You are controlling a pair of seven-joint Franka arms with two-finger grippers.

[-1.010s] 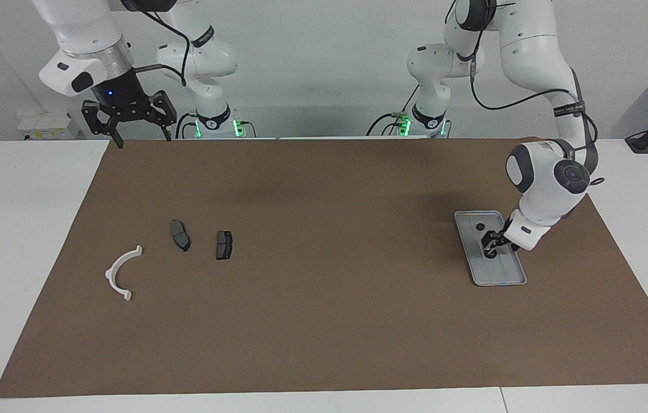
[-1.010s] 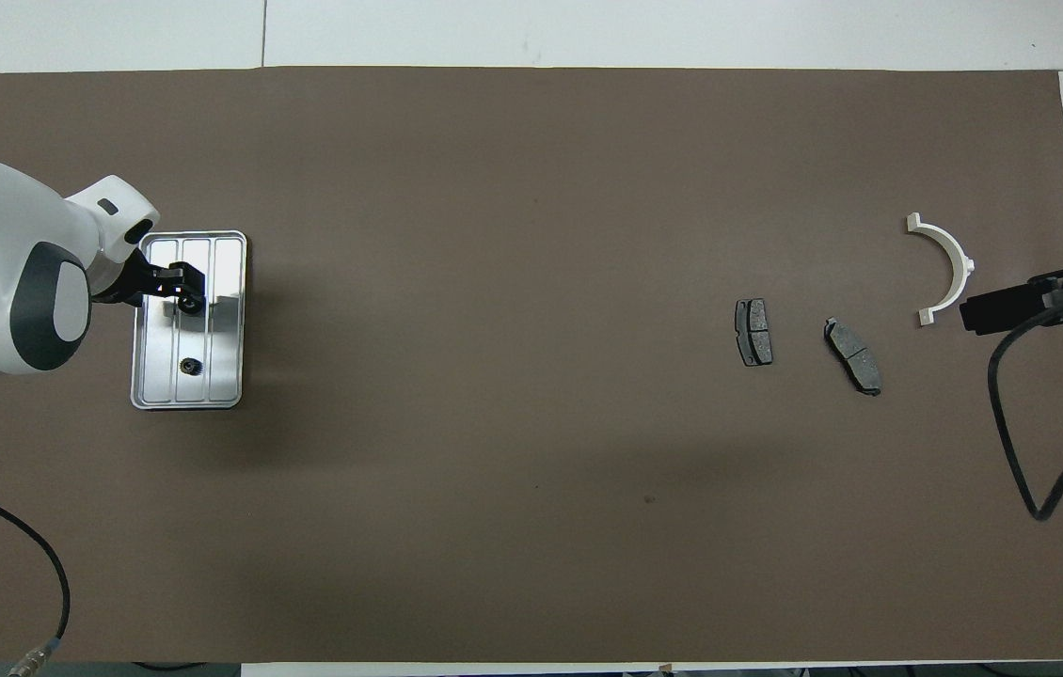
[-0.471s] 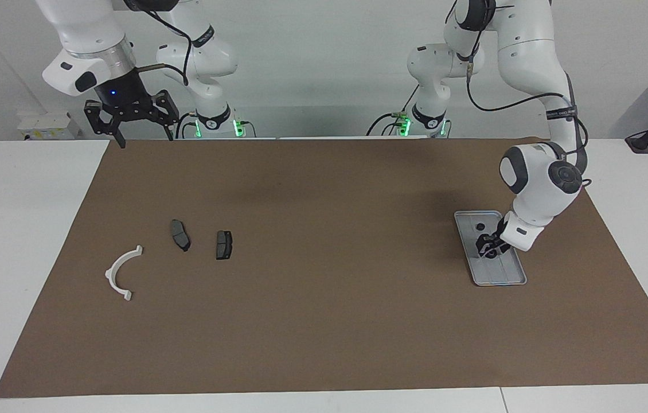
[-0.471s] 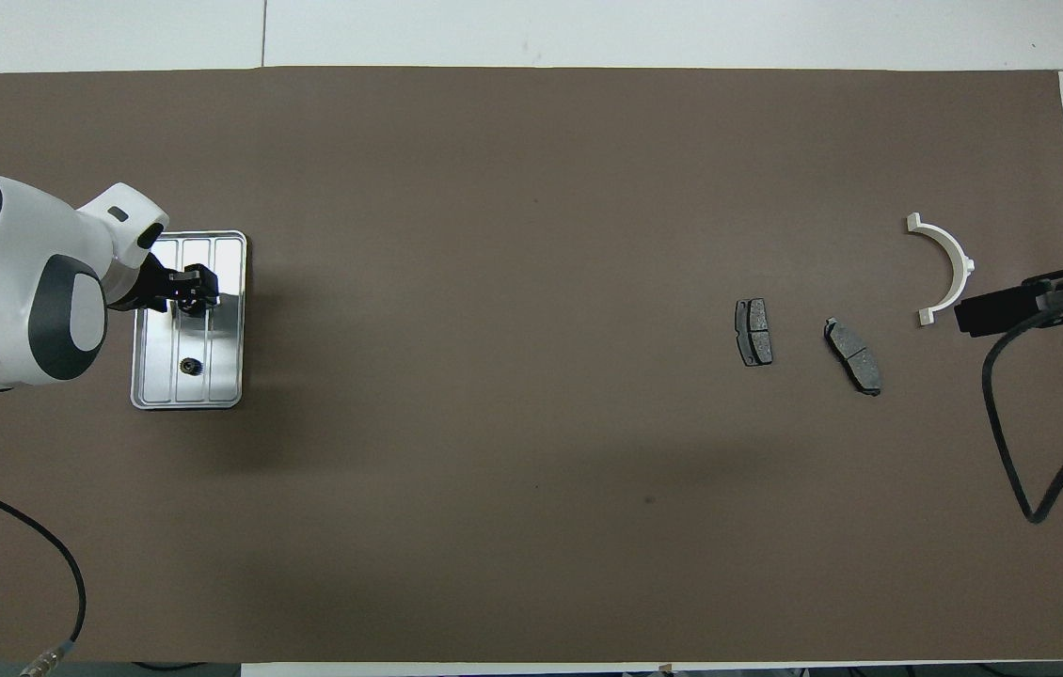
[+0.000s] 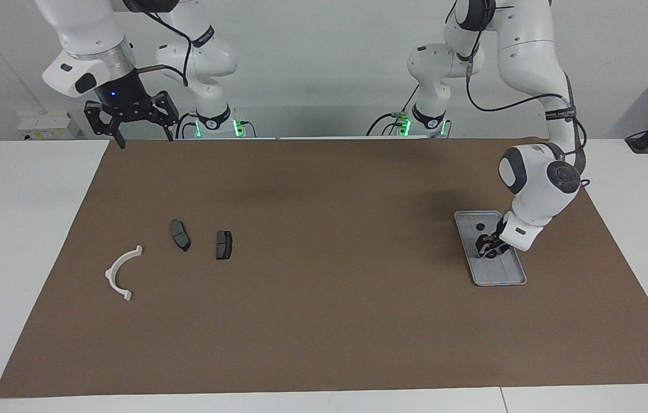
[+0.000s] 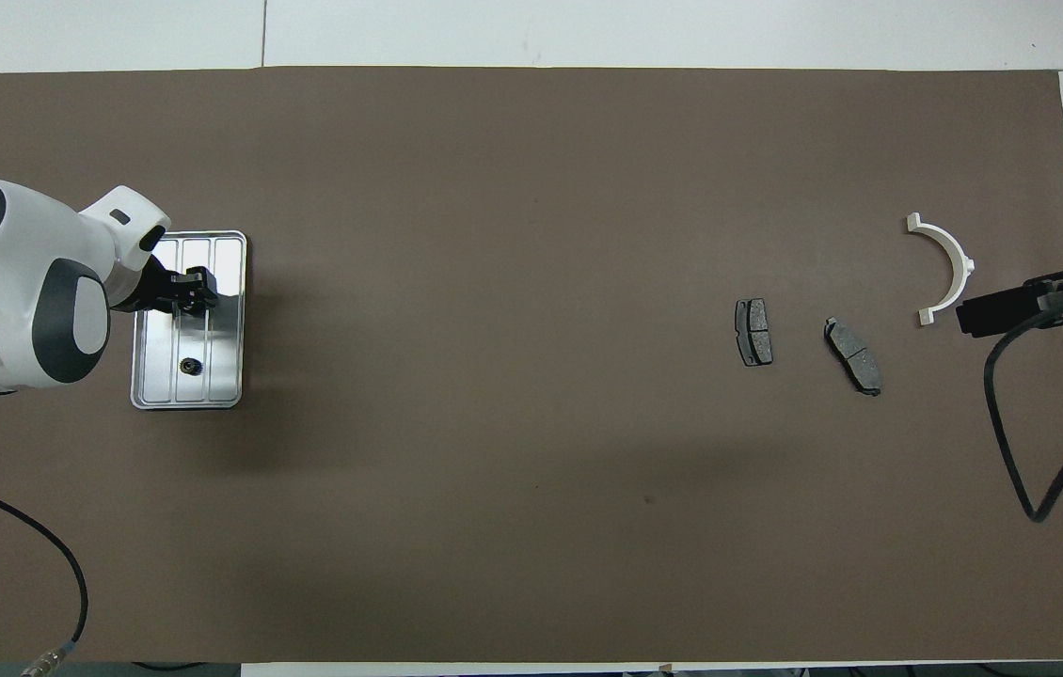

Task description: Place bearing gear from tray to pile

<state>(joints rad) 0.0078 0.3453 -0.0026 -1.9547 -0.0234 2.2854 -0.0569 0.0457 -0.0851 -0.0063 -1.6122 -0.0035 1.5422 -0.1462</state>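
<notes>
No legible text anywhere (perhaps lettering on an arm band).

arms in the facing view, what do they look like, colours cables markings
Both arms are glossy white with rounded joint housings and dark grey round caps. Black cables run loosely along each. The right hand is black and two-fingered, under a silver ring with a small blue light. The left hand is black too, on a white wrist. A black band with white lettering wraps the left forearm. Green lights glow at both bases.

Left end effector (image 5: 487,245) lowered, arm bent steeply down, right end effector (image 5: 131,121) raised, fingers spread, waiting
</notes>
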